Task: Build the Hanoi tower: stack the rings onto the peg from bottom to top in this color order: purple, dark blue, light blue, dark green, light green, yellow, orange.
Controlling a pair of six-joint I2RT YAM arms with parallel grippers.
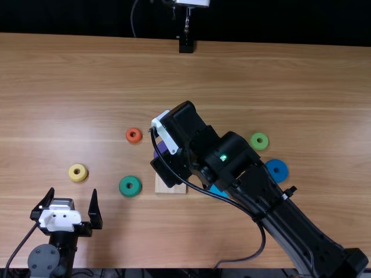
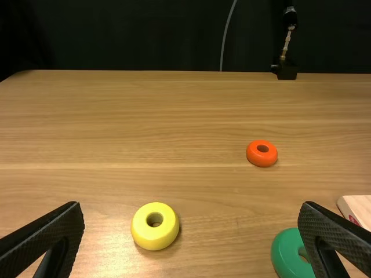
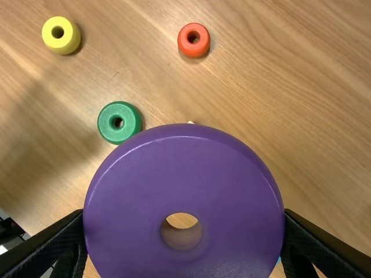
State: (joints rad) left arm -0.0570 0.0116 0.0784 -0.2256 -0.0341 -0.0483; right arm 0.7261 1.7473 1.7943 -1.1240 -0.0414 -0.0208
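Top view: your table point(image 1: 261, 75) is brightly lit, with a pale, soft-edged sheen on its left part; the backdrop point(image 1: 87, 17) is near black. Left wrist view: note a soft shadow beside the yellow ring point(image 2: 152, 235). Right wrist view: you have a broad, diffuse shadow across the wood and a thin highlight following the rim of the purple ring point(image 3: 179, 168).

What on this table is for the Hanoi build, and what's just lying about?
Job:
- purple ring, between the right gripper's fingers
- dark blue, light blue, dark green, light green, yellow, orange rings
- wooden base

Not job:
- black stand foot, far edge
- cable behind
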